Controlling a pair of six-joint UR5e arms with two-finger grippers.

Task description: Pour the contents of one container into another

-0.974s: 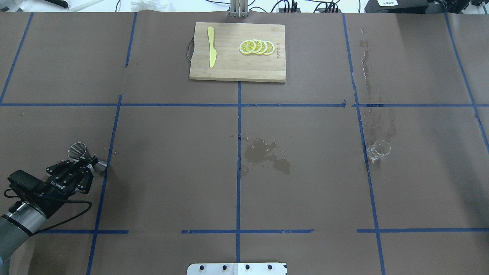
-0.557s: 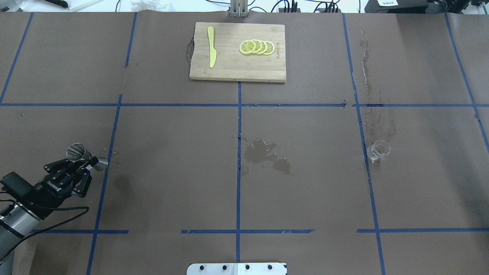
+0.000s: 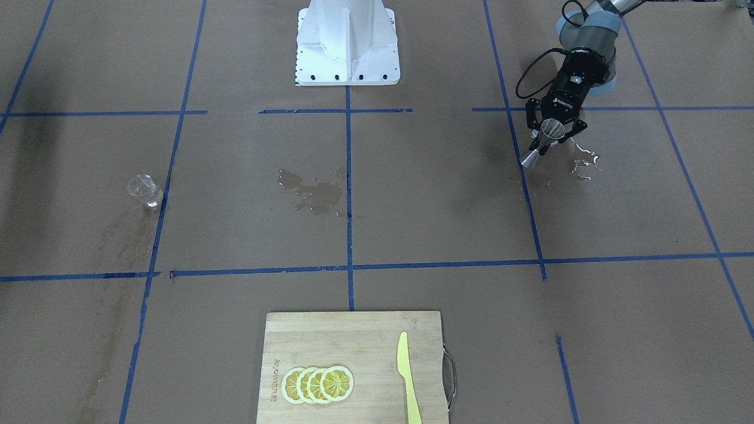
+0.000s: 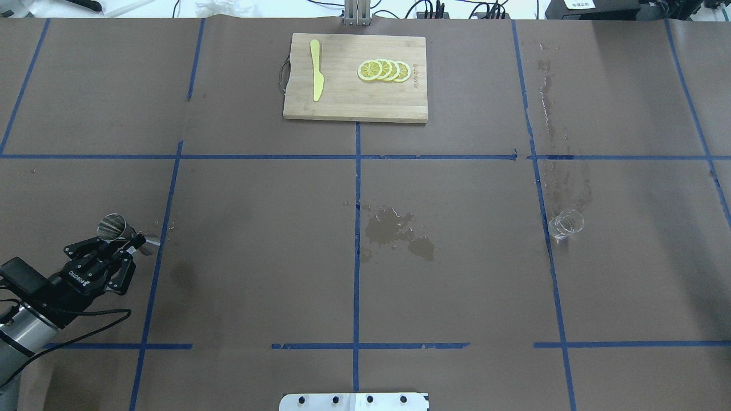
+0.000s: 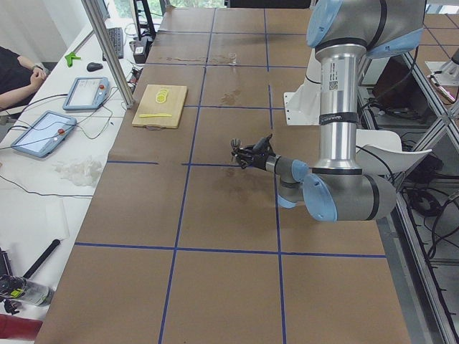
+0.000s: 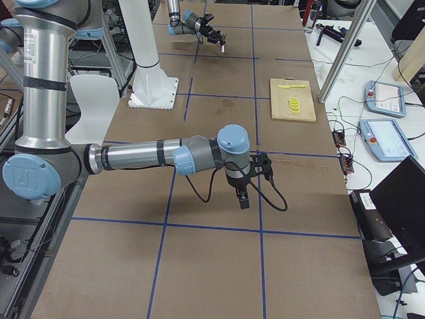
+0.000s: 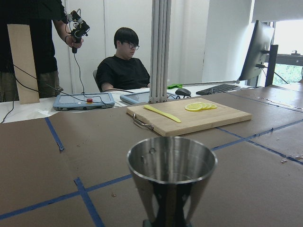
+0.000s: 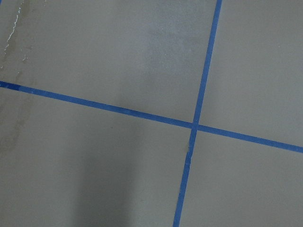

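Left wrist-mounted: jigger (image 7: pixel 171 163) base cut off.

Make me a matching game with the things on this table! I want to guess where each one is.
Things:
1. steel jigger
2. glass cup
3. lemon slices
4. yellow knife

Places:
A. on the cutting board, overlapping in a row
B. held in the left claw
C. on the cutting board, at the end with the handle
D. by itself on the table, beside a blue tape line

Pairs: 1-B, 2-D, 3-A, 4-C
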